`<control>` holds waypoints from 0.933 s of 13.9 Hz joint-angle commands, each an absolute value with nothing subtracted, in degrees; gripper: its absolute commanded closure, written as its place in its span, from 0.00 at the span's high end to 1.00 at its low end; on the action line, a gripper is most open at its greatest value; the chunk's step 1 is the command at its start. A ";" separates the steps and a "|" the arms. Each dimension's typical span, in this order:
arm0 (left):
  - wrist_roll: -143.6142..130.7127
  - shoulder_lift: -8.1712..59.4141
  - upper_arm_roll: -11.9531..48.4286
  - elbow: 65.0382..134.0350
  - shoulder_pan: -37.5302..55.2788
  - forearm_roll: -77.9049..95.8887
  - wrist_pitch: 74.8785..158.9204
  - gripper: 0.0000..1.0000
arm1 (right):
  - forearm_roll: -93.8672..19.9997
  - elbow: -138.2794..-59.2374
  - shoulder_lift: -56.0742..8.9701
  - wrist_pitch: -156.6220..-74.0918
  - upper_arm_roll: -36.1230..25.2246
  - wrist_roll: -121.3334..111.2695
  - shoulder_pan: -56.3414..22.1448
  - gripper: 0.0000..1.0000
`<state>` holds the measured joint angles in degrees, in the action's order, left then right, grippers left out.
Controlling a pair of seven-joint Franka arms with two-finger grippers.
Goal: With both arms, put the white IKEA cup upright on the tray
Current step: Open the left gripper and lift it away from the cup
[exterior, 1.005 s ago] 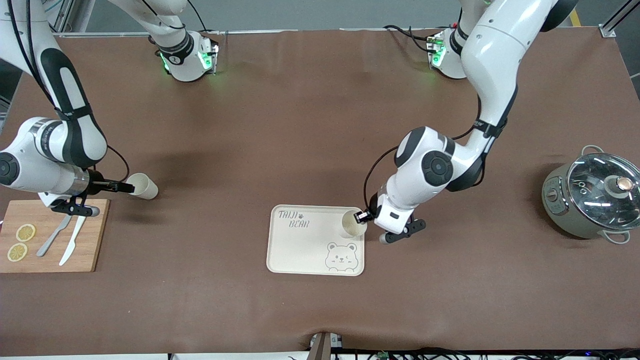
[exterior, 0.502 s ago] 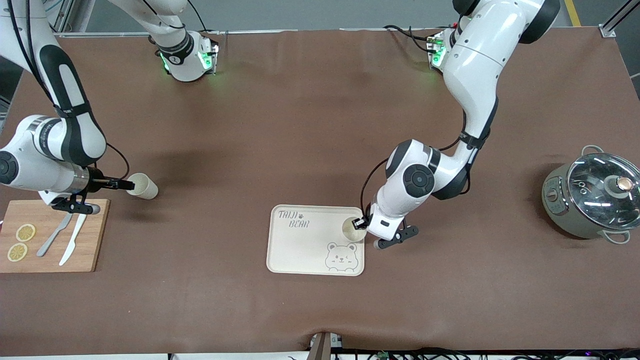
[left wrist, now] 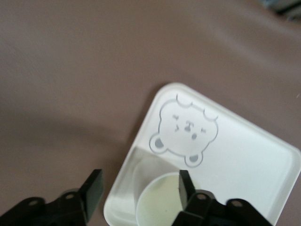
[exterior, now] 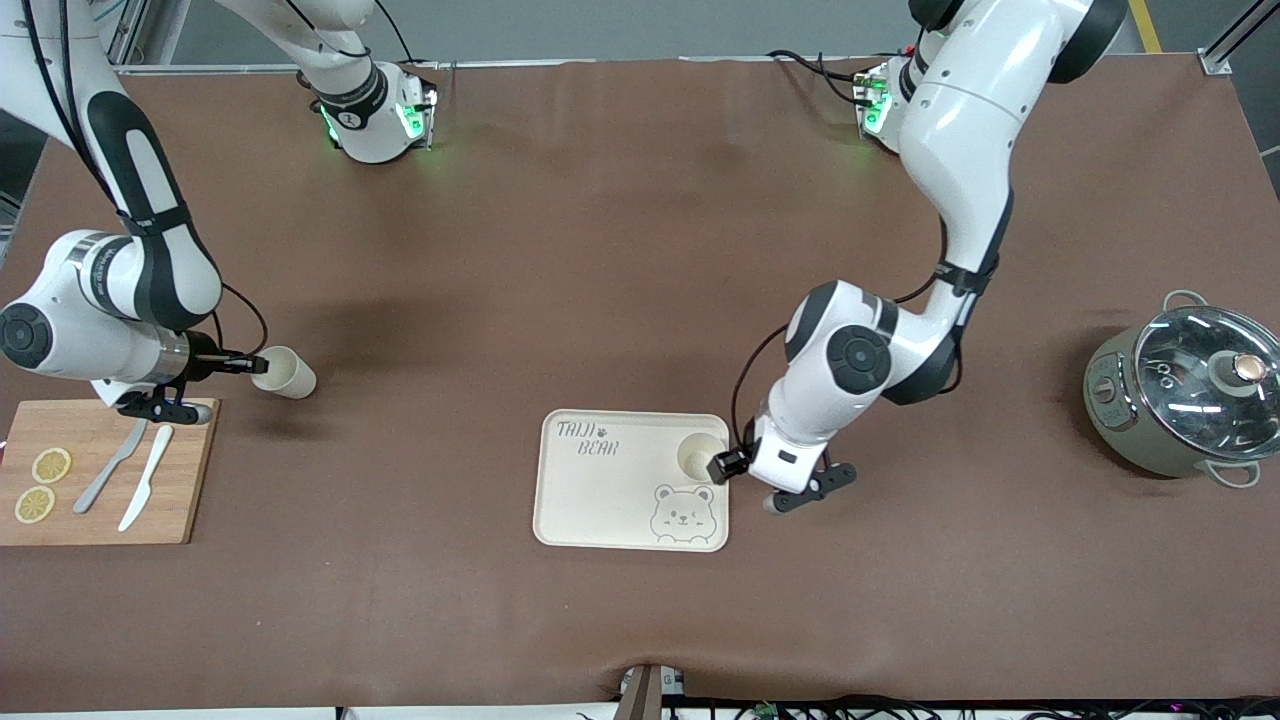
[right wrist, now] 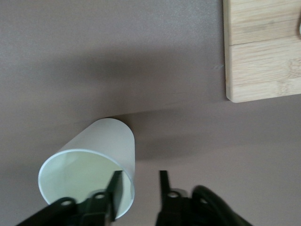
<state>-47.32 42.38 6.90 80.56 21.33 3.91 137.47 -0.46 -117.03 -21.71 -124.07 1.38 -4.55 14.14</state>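
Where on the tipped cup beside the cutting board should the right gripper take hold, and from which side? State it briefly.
Pinch the rim wall of the tipped cup, one finger inside and one outside, coming in at its mouth from the cutting board side. It lies on its side with the mouth facing that way, and the open right gripper straddles that wall.

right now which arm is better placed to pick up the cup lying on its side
Right. The right gripper is at the rim of the tipped cup beside the cutting board; the left gripper is at the tray by its upright cup.
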 commanded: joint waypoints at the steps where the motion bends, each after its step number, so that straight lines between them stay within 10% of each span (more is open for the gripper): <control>1: -47.81 35.18 6.15 81.65 18.99 -1.04 129.84 1.00 | -1.14 -117.95 -20.21 -122.27 1.58 -3.96 13.63 0.00; 13: -21.81 20.31 6.50 81.91 0.54 -2.20 117.17 1.00 | -6.40 -104.15 -20.13 -111.80 1.76 9.31 4.32 0.00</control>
<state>-25.04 23.26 5.96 80.11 3.25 -1.21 119.25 -4.16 -105.85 -20.28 -112.98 2.01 8.25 4.98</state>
